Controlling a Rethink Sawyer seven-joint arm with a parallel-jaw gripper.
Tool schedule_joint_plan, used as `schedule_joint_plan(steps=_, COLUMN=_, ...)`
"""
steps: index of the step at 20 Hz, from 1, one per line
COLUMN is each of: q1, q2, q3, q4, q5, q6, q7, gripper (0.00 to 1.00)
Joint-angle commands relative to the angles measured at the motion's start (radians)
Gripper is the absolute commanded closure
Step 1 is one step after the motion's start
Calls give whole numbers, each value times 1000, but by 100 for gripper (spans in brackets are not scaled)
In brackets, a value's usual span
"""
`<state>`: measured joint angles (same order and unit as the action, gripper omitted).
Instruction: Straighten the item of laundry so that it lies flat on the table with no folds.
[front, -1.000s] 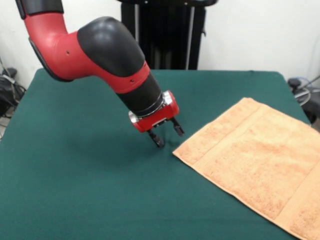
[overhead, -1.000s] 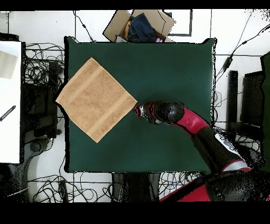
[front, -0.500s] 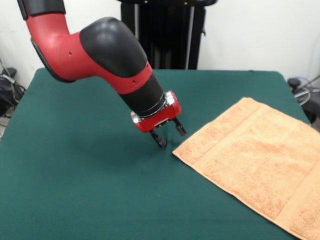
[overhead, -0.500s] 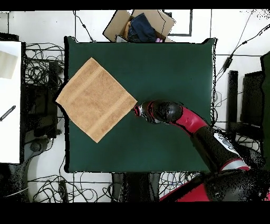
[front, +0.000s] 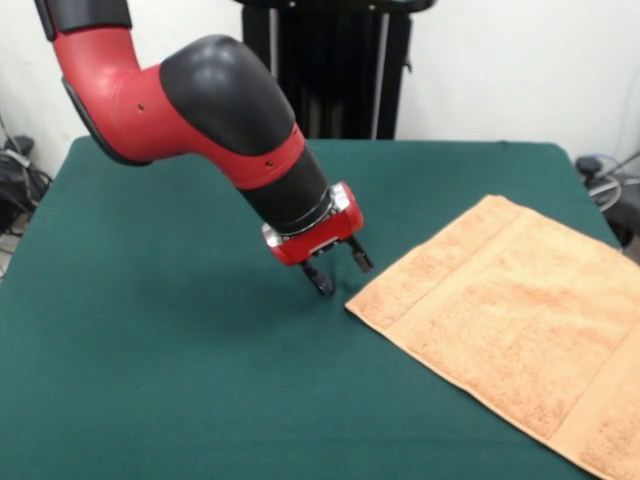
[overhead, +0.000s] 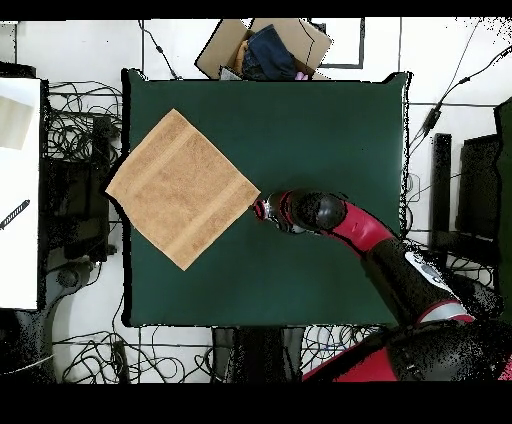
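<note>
Between the earliest frame and this one the arm has eased a little toward the towel (front: 510, 325), then settled; over the last half second nothing visibly shifts. The gripper (front: 338, 270) hangs low over the table (front: 150, 350) with its two fingers apart and nothing between them, just beside the towel's nearest corner.

The towel lies spread and flat, turned diamond-wise against the table's edges. In the overhead view one corner juts past a side edge of the table while the opposite corner points at the gripper.

No fold shows. The risk, as I judge it, is further contact: a push or pinch at that corner could ruck it up or drag the overhanging corner farther off.
</note>
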<state>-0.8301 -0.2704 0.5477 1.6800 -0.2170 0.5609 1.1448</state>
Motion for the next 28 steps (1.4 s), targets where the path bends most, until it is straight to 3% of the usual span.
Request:
schedule_joint_plan(steps=1, q1=100, q2=193, q3=63, q4=13, q5=6, q6=-58, q7=83, gripper=0)
schedule_joint_plan(steps=28, q1=131, q2=181, q3=63, q4=-45, q5=41, q6=35, q7=59, gripper=0)
